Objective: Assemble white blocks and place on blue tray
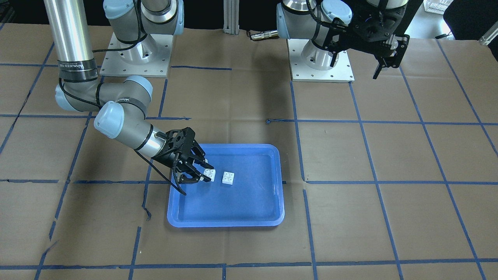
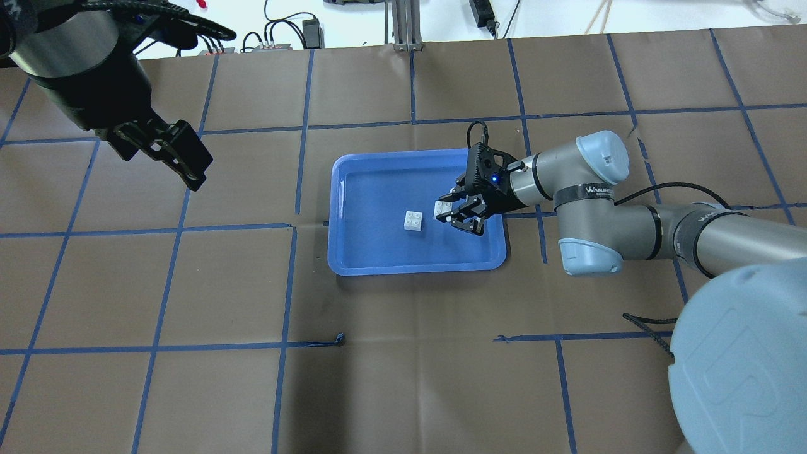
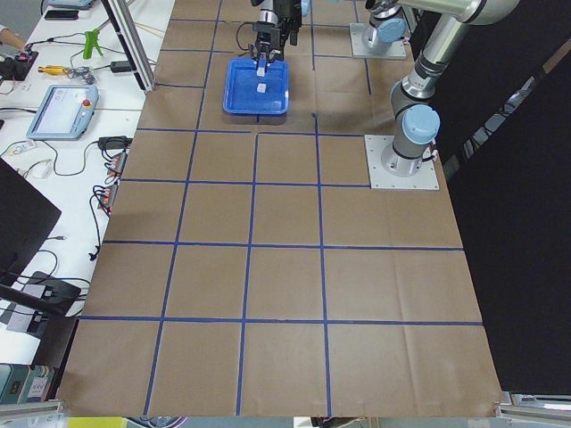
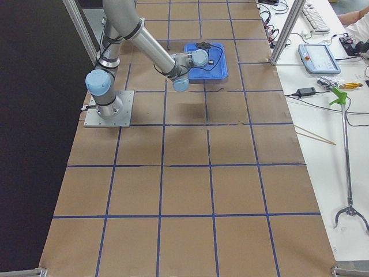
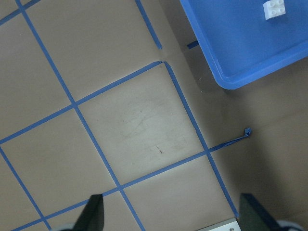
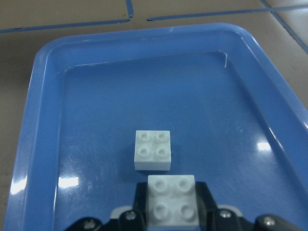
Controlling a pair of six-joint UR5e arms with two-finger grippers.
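Observation:
The blue tray lies mid-table. One white block sits loose on its floor, studs up; it also shows in the overhead view and the right wrist view. My right gripper reaches low into the tray, shut on the other white block, which sits between its fingers, studs up, just short of the loose one. I cannot tell whether the held block touches the tray floor. My left gripper hangs high over bare table, far from the tray, open and empty.
The table is brown paper with a blue tape grid. Both arm bases stand on plates at the robot's edge. The left wrist view shows a tray corner and the loose block. An operator bench with tools runs along the table side opposite the arm bases.

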